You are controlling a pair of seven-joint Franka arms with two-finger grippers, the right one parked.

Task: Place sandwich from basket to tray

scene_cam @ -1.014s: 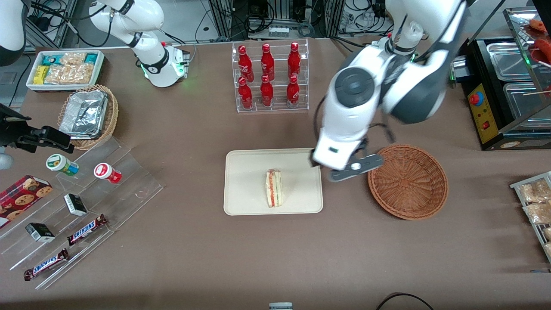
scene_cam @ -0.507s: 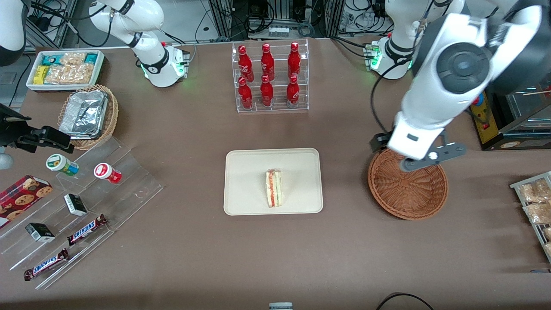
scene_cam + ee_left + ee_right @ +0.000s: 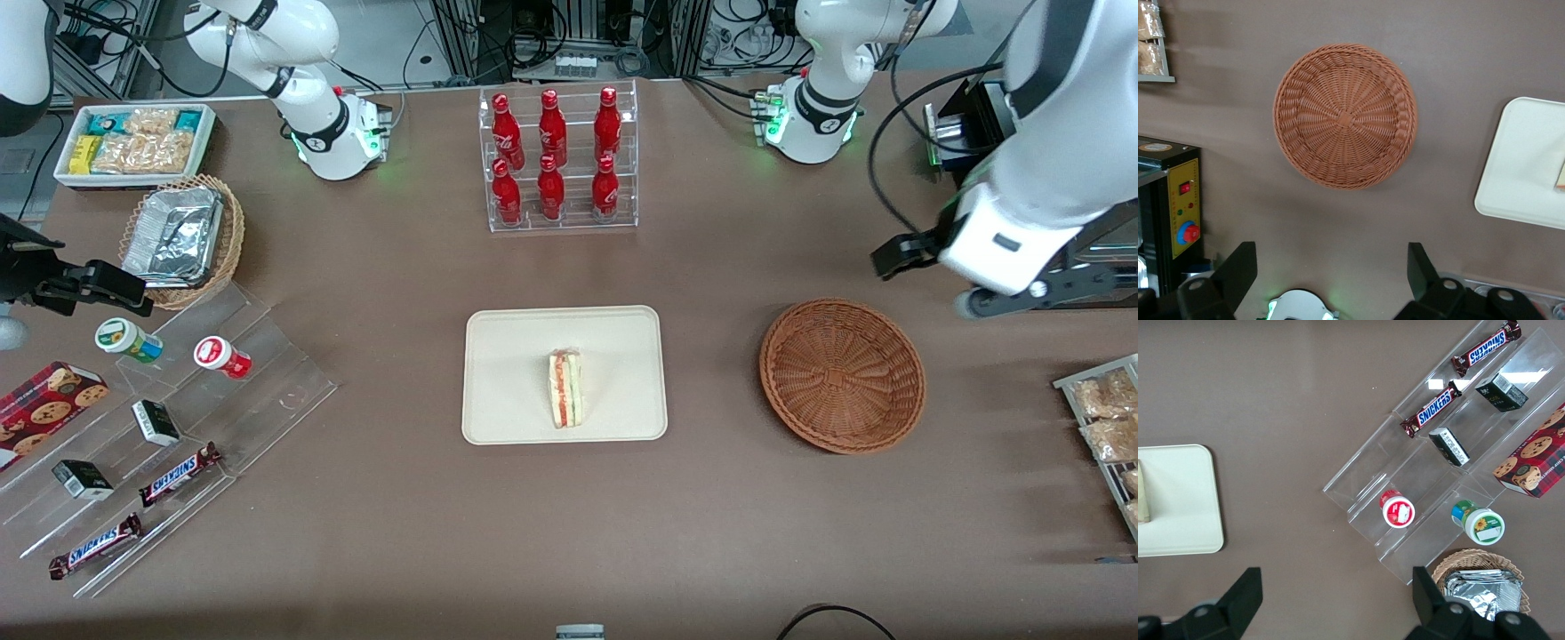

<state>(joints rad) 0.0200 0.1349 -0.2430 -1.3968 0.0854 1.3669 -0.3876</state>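
A brown-covered table point(image 3: 569, 533) spreads under the working arm, whose gripper point(image 3: 1331, 273) hangs high above the tabletop toward the working arm's end, farther from the front camera than the basket point(image 3: 842, 375) and off to its side. The wrist view shows its two dark fingers point(image 3: 1237, 270) standing wide apart with nothing between them.

At the table's middle lies the tray point(image 3: 564, 374), a flat cream-white rectangle with rounded corners and a low raised rim. The round reddish-brown wicker basket sits beside it toward the working arm's end, apart from the tray, its woven spokes running out from a small central knot, with nothing inside.

The sandwich point(image 3: 565, 388) rests on the tray, a little nearer the front camera than the tray's centre. It is a small wedge of pale bread in clear wrap, lying with its cut edge up, showing a red stripe, a thin pink line and a green band of filling between the white slices.

A clear rack of red bottles point(image 3: 556, 158) stands farther from the front camera than the tray.
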